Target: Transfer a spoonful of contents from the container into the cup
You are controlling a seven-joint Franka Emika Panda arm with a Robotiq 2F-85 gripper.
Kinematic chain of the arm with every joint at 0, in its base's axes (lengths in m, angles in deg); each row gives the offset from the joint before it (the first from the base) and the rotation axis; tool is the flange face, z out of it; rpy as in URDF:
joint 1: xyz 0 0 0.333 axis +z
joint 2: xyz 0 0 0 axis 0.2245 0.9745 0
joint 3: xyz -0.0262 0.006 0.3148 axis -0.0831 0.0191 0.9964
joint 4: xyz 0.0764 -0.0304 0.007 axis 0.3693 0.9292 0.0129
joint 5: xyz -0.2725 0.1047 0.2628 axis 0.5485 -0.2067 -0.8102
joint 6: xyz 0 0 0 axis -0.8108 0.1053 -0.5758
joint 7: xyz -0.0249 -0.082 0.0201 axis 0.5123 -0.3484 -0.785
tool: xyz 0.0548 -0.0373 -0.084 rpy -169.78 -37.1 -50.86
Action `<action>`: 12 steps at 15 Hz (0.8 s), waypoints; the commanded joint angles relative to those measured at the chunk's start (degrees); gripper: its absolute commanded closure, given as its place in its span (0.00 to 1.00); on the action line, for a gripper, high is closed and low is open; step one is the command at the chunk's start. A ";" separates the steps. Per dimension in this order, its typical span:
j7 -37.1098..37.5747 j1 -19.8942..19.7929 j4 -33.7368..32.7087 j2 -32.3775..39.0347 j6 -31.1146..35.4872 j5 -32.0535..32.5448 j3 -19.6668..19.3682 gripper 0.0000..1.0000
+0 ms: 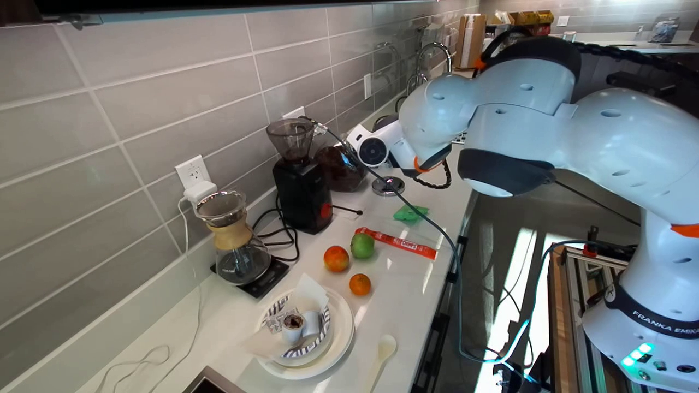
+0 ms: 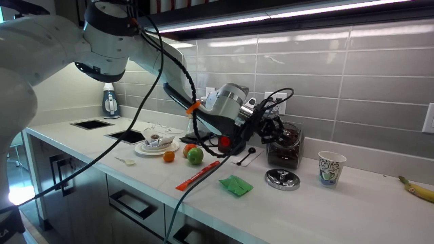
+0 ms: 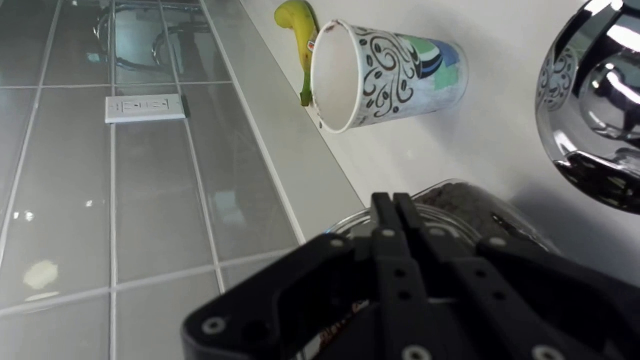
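Gripper (image 3: 391, 200), black and jointed, is pressed together at its tips in the wrist view, overlapping the round rim of the clear-walled container (image 3: 500, 216) of dark granular matter (image 3: 457, 196); whether it enters cannot be told. In an exterior view, the tapered, swirl-printed paper cup (image 2: 331, 169) stands upright near a polished metal lid (image 2: 282, 179); a black spoon (image 2: 247, 157) lies flat. Only in an exterior view appears the smoked, funnel-shaped hopper (image 1: 291, 139).

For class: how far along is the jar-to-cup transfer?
Done: the lid lies off the jar. Now: the gripper is at its mouth, jaws looking shut, no spoon visible between them. Left, apparently: scooping, then tipping into the cup, whose visible inside looks bare.
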 commanded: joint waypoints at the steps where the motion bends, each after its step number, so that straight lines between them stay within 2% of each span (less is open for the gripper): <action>1: -7.09 -0.58 1.91 -4.66 -1.15 0.33 2.70 0.99; 5: -14.36 -3.08 2.83 -9.22 -2.16 0.46 7.17 0.99; 7: -17.88 -5.70 2.78 -11.68 -3.89 0.19 10.70 0.99; 12: -25.67 -16.05 1.25 -18.62 -11.61 -0.84 23.38 0.99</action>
